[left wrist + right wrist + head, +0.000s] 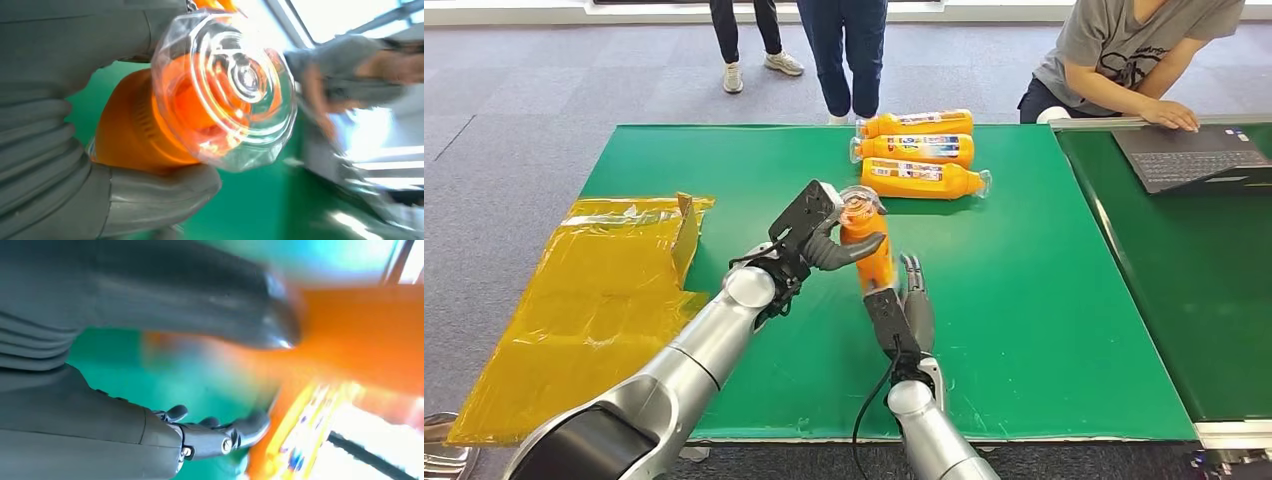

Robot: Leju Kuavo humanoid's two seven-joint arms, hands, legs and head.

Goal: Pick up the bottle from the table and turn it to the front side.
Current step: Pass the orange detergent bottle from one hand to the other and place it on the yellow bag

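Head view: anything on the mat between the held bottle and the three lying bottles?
Nothing. In the head view, the held bottle, gripped by the left hand, meets the nearest of the three lying bottles.

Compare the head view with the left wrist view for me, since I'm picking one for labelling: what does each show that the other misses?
Head view alone: three orange bottles lying on the green table, a yellow bag, a laptop and the right robot hand at the held bottle. Left wrist view alone: the clear cap end-on. Both: the left robot hand gripping that bottle near its top.
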